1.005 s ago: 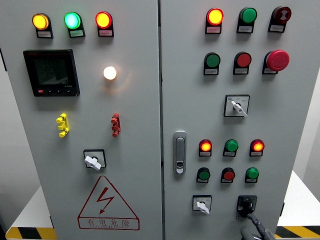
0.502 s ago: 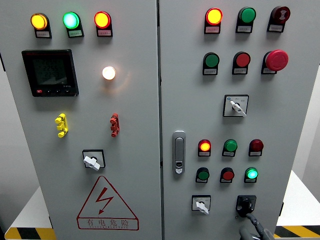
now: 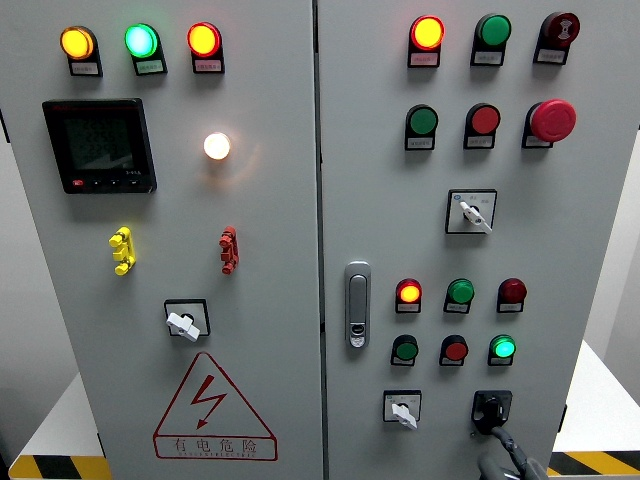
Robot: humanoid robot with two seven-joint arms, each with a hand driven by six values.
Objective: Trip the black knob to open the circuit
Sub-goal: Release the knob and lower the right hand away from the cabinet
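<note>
At the lower right of the frame, the right robot hand (image 3: 512,458) comes up from the bottom edge, and a dark finger (image 3: 503,440) reaches up to the lower edge of the black knob (image 3: 490,408). Most of the robot hand is cut off by the frame, so whether its fingers are spread or curled cannot be told; it appears to touch the knob rather than wrap around it. The black knob sits on its square black plate at the lower right of the right cabinet door (image 3: 360,180).

Three white-handled selector switches show: one at mid-right (image 3: 472,212), one just left of the black knob (image 3: 402,408), and one on the left door (image 3: 186,320). The top row of the left door carries three lit lamps, amber (image 3: 76,42), green (image 3: 141,40) and amber-red (image 3: 203,39), with a single glowing white lamp (image 3: 217,146) below them. On the right door a red mushroom button (image 3: 553,120) sits at upper right. Lower down are two rows of three small lamps: the upper row's left one (image 3: 408,291) glows red, the lower row's right one (image 3: 503,347) glows green. A black meter display (image 3: 98,144) sits at upper left, one yellow clip (image 3: 122,250) and one red clip (image 3: 229,249) sit mid-door, and a red lightning warning triangle (image 3: 213,408) is at the bottom.
</note>
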